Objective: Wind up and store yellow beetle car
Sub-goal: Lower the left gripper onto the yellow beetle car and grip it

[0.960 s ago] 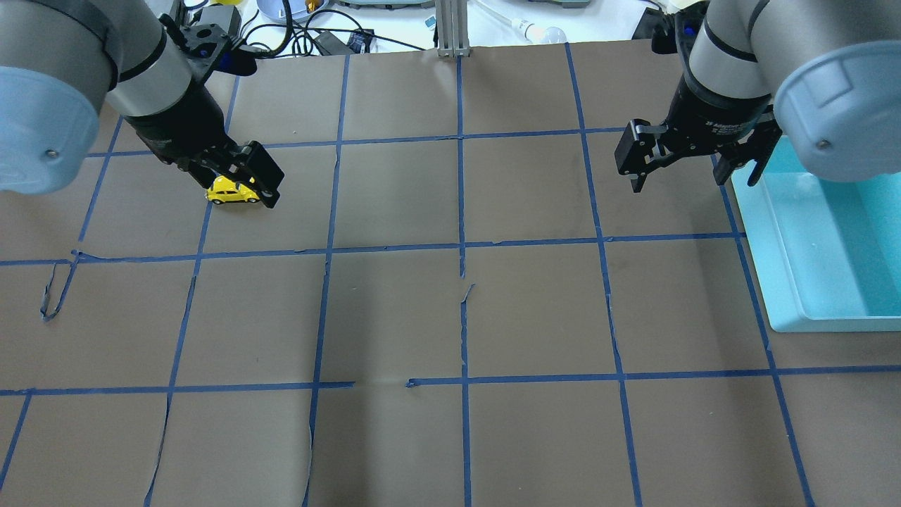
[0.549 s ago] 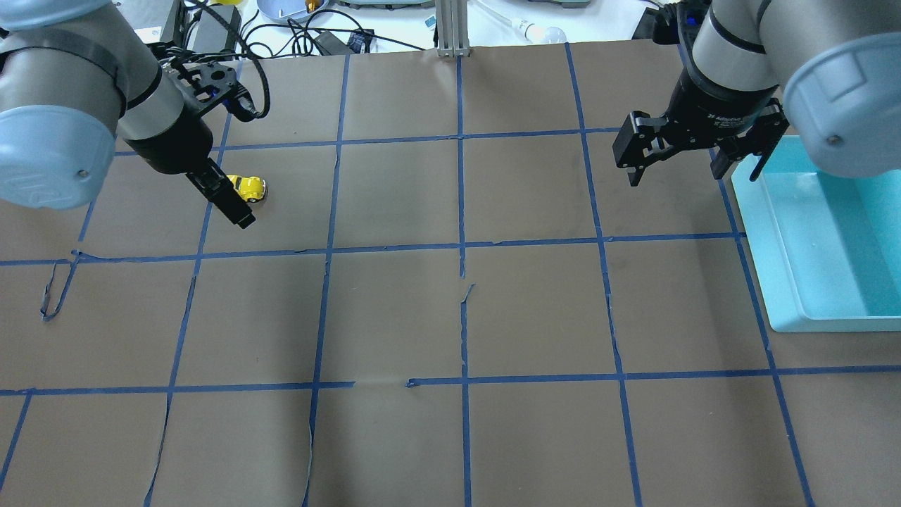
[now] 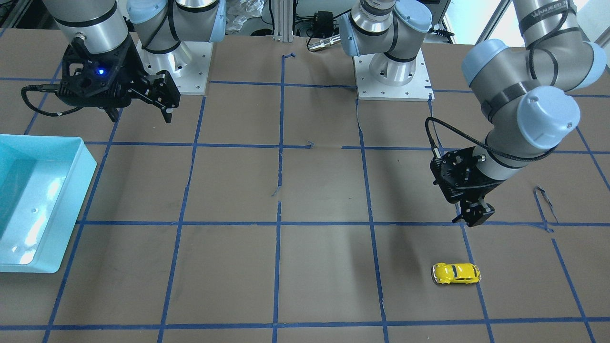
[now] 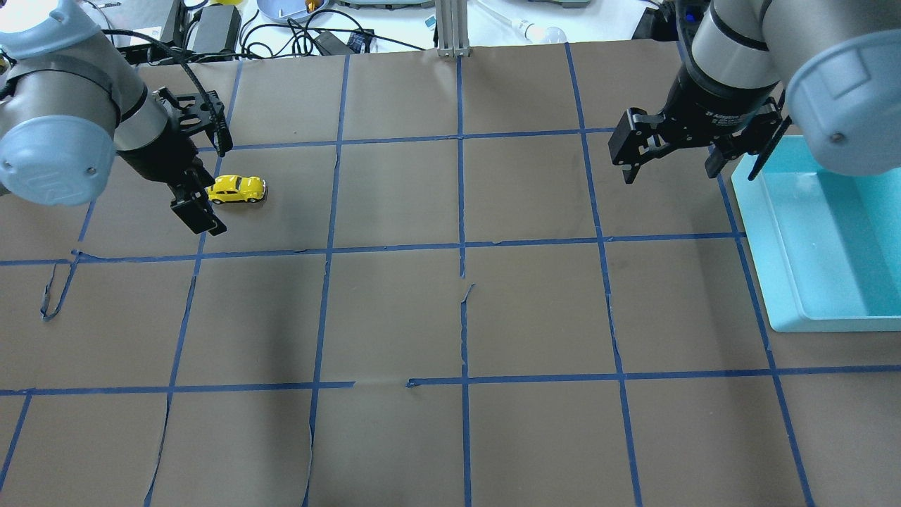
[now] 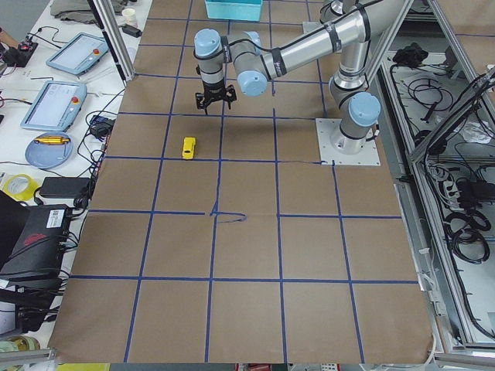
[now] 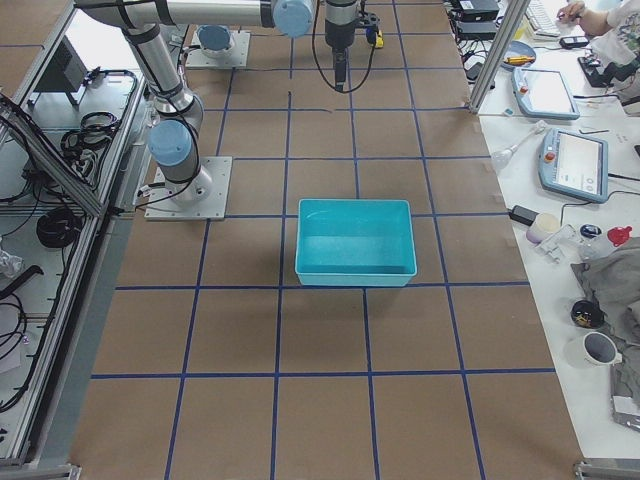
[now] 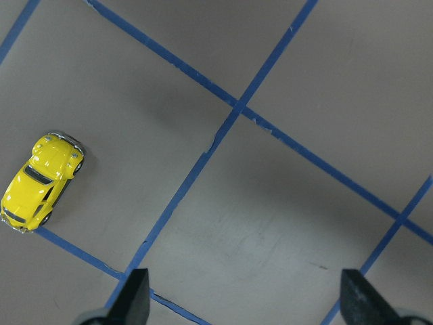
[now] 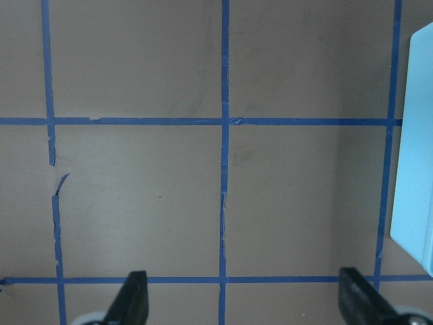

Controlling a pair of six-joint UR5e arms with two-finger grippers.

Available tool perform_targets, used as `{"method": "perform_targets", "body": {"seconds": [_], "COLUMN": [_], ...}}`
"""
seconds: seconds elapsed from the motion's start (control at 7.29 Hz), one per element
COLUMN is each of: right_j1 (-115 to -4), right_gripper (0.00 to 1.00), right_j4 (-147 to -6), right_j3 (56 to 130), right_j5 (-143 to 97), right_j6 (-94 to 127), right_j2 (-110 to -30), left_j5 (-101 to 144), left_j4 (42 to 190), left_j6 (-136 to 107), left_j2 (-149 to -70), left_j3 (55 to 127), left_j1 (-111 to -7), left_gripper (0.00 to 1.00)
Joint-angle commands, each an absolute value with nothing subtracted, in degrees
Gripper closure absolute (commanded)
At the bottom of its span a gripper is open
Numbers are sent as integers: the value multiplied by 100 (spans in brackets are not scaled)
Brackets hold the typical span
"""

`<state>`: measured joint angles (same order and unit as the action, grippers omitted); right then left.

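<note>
1. Nearest in the front view, the car [image 3: 456, 273] stands on its wheels on the table [image 3: 324, 190], and nothing touches it.
2. Just behind it the left gripper [image 3: 472, 216] hangs above the table, apart from the car. We see it edge-on here, so its gap is hidden. The wrist view shows only the fingertips [image 7: 137, 301], far apart, with nothing between them.
3. The bin [image 3: 71, 200] lies well apart from the car, and the picture edge cuts it off.
4. Farthest, the right gripper [image 3: 140, 113] hangs near the bin, spread wide and empty.
</note>
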<state>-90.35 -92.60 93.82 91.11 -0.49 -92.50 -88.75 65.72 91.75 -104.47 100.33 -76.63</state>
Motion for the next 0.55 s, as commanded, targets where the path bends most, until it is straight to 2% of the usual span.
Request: {"method": "perform_targets", "body": {"seconds": [0.0, 0.41], "right_j1": [-9044, -9044], "right_gripper": [0, 0], "right_j4": [-9237, -9202], "right_j3": [9369, 9395], "right_j5": [9106, 9114], "right_j6": [8, 9], "right_j2": [-9255, -9308], "left_j5": [-8877, -8877], "left_j4": [5593, 5589], "left_j6": [10410, 10705], "left_j2": [-11063, -11863], "left_j3": [9967, 9142], "left_j1": [-7655, -7655], "left_gripper": [0, 0]}}
